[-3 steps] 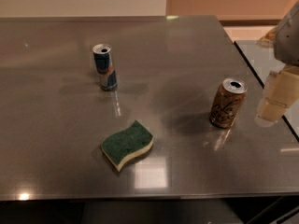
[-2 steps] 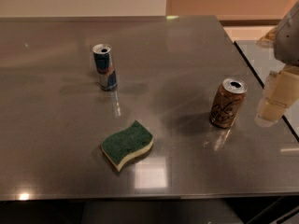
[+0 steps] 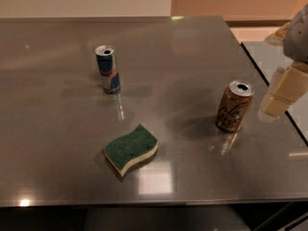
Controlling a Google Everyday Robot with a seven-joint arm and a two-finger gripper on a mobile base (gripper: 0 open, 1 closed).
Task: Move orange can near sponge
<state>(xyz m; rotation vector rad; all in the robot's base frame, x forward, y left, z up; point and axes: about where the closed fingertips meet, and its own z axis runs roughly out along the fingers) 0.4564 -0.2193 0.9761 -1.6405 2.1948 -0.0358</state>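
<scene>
The orange can (image 3: pixel 234 106) stands upright at the right side of the grey table (image 3: pixel 57 129); it is brownish-orange with dark script and a silver top. The sponge (image 3: pixel 131 149), wavy with a dark green top and pale yellow body, lies flat near the table's front middle, well left of the can. My gripper (image 3: pixel 284 93) is at the right edge of the view, just right of the orange can and apart from it, hanging over the table's right edge. It holds nothing.
A slim blue-and-silver can (image 3: pixel 108 69) stands upright at the back left of the middle. The table's right edge (image 3: pixel 269 85) runs close behind the orange can, with another surface (image 3: pixel 274 52) beyond it.
</scene>
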